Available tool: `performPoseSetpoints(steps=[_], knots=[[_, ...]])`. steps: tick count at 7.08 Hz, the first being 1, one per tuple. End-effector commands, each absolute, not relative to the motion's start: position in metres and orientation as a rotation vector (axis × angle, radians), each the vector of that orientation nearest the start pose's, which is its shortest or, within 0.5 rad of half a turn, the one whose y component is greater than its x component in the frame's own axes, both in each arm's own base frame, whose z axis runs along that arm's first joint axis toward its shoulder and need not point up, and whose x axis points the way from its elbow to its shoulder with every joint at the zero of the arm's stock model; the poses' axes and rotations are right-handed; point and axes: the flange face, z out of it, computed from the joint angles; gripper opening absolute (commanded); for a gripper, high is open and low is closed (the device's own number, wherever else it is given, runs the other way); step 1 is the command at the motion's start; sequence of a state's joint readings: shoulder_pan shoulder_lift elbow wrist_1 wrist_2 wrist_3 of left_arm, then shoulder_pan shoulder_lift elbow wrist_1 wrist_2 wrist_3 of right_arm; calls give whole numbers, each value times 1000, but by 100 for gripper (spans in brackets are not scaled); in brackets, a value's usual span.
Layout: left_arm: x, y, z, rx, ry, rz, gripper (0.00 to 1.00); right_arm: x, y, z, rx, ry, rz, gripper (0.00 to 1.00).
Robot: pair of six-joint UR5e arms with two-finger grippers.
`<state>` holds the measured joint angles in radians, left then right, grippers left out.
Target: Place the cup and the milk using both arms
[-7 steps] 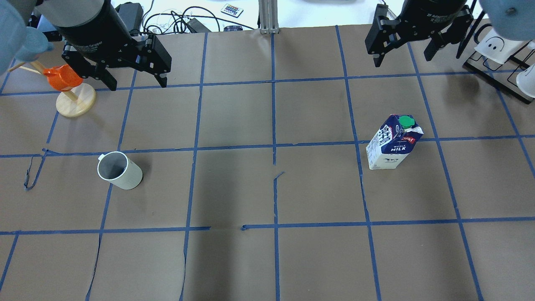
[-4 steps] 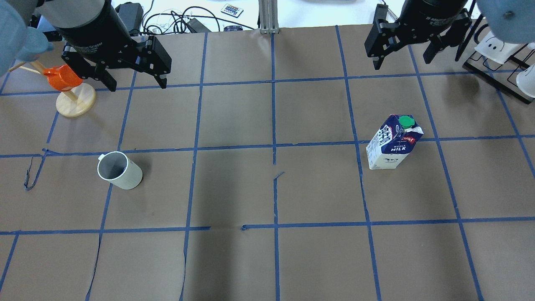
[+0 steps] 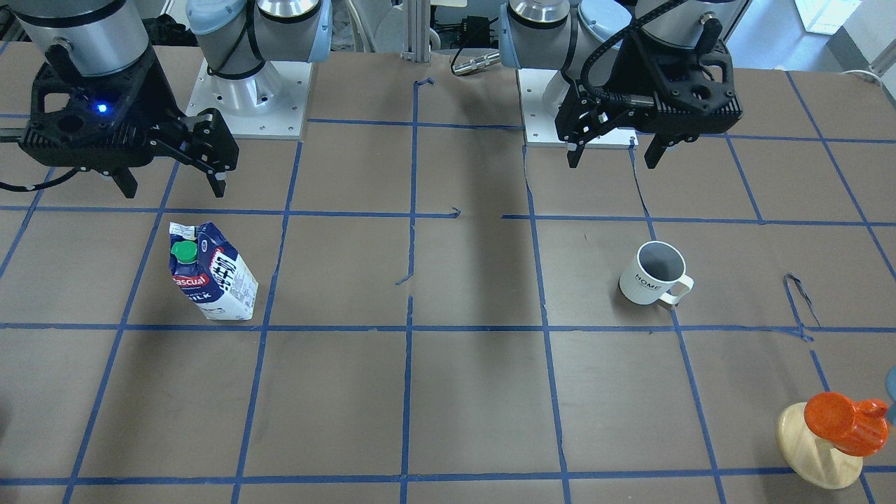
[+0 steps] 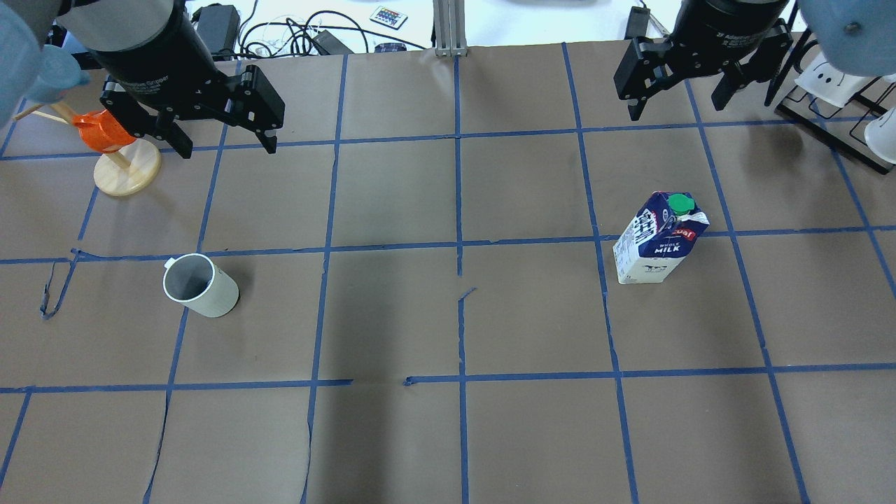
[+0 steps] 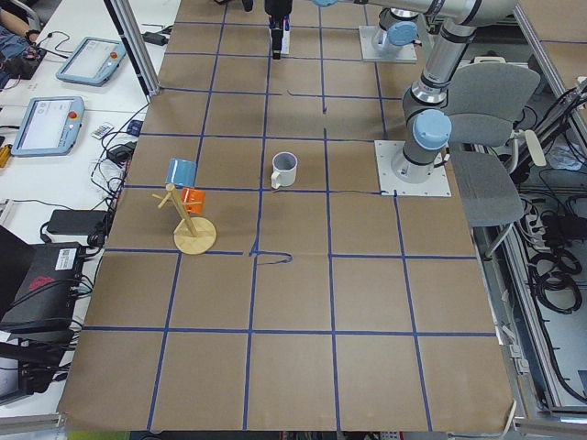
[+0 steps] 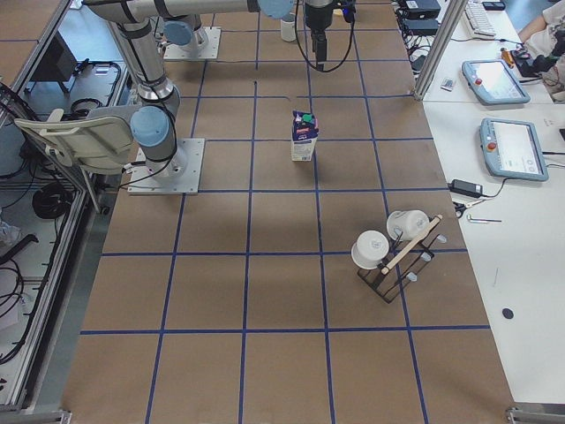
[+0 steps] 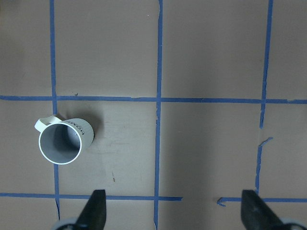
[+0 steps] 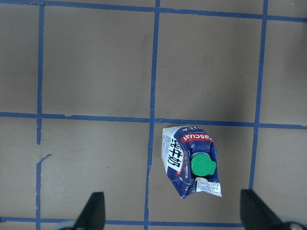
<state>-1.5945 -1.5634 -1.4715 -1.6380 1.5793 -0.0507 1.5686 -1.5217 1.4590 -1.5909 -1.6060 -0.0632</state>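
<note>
The white cup (image 4: 200,285) stands upright on the brown table's left half; it also shows in the front view (image 3: 654,274) and the left wrist view (image 7: 61,140). The milk (image 4: 660,238) stands upright on the right half and shows in the front view (image 3: 210,273) and the right wrist view (image 8: 192,160). My left gripper (image 4: 228,148) is open and empty, high above the table beyond the cup. My right gripper (image 4: 677,110) is open and empty, high above the table beyond the milk.
An orange cup on a wooden stand (image 4: 105,129) sits at the far left, well away from my left gripper. A black rack with white cups (image 4: 840,91) stands at the far right. Cables (image 4: 294,35) lie past the table's far edge.
Both grippers have shifted slightly and stay open. The cup and the milk have not moved.
</note>
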Motion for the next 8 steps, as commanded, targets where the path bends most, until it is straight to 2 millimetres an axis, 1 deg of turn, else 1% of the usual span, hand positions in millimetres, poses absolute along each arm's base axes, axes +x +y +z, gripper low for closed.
performPoseSetpoints(steps=[1,2,3,4,5,6,7,8], knots=[[-144,-485,534,-41,3133,-58,100,128,-520,519,-95,3176,-125,100],[-143,-485,533,-41,3130,-56,100,128,-520,519,-95,3174,-125,100],[-137,-485,532,-41,3084,-34,100,128,-520,519,-95,3174,-125,100],[-134,-490,528,-50,3082,-24,100,128,-520,519,-95,3174,-125,100],[-127,-498,518,-68,3087,8,100,128,-520,519,-93,3174,-127,100],[-119,-509,502,-71,3074,62,100,128,-520,519,-93,3174,-127,100],[-101,-512,473,-18,3069,178,100,128,-520,519,-93,3174,-127,100],[-51,-515,414,-31,3004,295,100,128,-520,519,-93,3174,-127,100]])
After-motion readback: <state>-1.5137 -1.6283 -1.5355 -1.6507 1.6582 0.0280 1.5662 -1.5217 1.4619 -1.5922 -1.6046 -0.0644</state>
